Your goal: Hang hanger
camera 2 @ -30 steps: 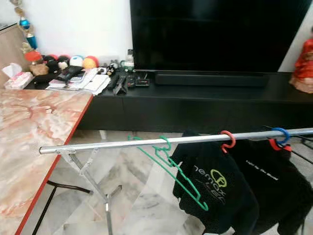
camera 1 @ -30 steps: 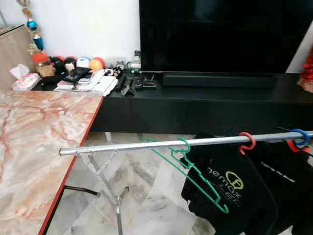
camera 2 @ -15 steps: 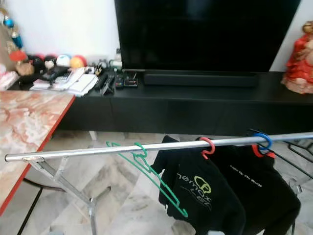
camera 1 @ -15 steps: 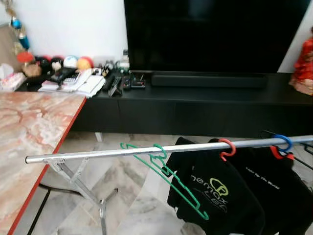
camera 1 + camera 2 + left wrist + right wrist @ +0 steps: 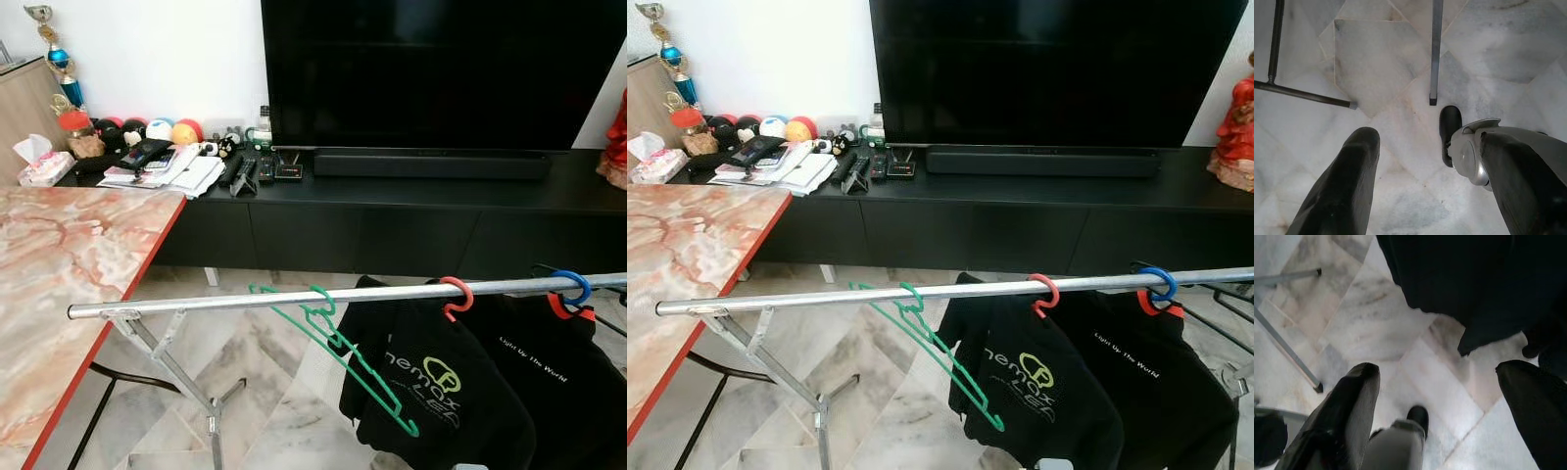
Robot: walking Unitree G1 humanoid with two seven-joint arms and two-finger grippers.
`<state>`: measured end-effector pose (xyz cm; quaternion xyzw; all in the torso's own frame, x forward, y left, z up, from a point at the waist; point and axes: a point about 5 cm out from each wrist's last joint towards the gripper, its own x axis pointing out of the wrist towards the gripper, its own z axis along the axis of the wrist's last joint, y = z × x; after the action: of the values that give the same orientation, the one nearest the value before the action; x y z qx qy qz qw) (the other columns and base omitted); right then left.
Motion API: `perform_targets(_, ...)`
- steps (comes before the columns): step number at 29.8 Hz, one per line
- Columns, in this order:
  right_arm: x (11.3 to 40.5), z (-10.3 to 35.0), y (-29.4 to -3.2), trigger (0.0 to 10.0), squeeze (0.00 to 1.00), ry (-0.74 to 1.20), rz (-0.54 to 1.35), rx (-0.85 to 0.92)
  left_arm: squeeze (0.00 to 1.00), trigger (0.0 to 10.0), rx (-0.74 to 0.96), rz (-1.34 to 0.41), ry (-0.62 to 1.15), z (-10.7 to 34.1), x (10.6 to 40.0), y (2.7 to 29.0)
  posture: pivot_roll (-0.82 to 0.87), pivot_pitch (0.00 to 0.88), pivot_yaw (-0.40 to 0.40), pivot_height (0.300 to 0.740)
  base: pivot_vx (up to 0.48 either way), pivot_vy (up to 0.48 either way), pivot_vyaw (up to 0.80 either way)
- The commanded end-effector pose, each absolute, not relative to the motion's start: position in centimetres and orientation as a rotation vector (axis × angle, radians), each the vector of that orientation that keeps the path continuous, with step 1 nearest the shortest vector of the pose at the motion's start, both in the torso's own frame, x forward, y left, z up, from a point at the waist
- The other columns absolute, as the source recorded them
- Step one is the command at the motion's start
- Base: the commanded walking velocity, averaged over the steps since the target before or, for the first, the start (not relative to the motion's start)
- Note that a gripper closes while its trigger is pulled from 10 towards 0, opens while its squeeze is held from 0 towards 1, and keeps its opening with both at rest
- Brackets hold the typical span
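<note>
One green hanger (image 5: 338,348) hooked on metal rail (image 5: 245,299), empty. Left gripper (image 5: 1422,186), right gripper (image 5: 1437,416) spread wide, holding nothing, over marble floor (image 5: 1391,73).

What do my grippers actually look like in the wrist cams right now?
Left gripper: two long, matte black fingers, rounded at the tips. Right gripper: the same two thick black fingers. No cables or markings visible.

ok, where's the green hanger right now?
In the eye views the green hanger hangs empty by its hook on the silver rail, left of the red hanger carrying a black shirt, over the marble floor beside the table's edge.
</note>
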<state>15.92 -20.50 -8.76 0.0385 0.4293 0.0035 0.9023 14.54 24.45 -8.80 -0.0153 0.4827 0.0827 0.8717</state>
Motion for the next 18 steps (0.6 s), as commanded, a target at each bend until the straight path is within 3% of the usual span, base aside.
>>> perform_targets(1,16.2,-8.5,-20.5,10.0,0.0,0.842,-0.014,0.104,0.0,10.0,-0.031,0.172,1.025,-8.9,14.2,24.5,-0.02,0.0,0.02,0.74,0.0,0.0,0.0)
perform_targets(5,16.5,-8.2,-20.6,10.0,0.0,0.789,-0.031,0.13,0.0,10.0,-0.034,0.168,1.027,-9.0,14.2,24.4,-0.02,0.0,0.013,0.74,0.0,0.0,0.0)
perform_targets(6,18.1,-7.3,-20.3,10.0,0.0,0.705,-0.01,0.149,0.0,10.0,-0.035,0.168,1.027,-9.0,14.2,24.3,-0.02,0.0,0.011,0.74,0.0,0.0,0.0)
perform_targets(7,21.9,-4.5,-19.6,10.0,0.0,0.485,0.046,0.149,0.0,10.0,-0.035,0.169,1.028,-9.0,14.2,24.3,-0.02,0.0,0.01,0.74,0.0,0.0,0.0)
perform_targets(9,23.8,-2.3,-19.6,10.0,0.0,0.334,0.077,0.107,0.0,10.0,-0.031,0.169,1.032,-9.0,14.1,24.3,-0.02,0.0,0.006,0.74,0.0,0.0,0.0)
perform_targets(18,22.4,-0.4,-20.2,10.0,0.0,0.19,0.077,0.079,0.0,10.0,-0.035,0.159,1.05,-9.3,14.0,23.6,-0.05,0.0,0.003,0.74,0.0,0.0,0.0)
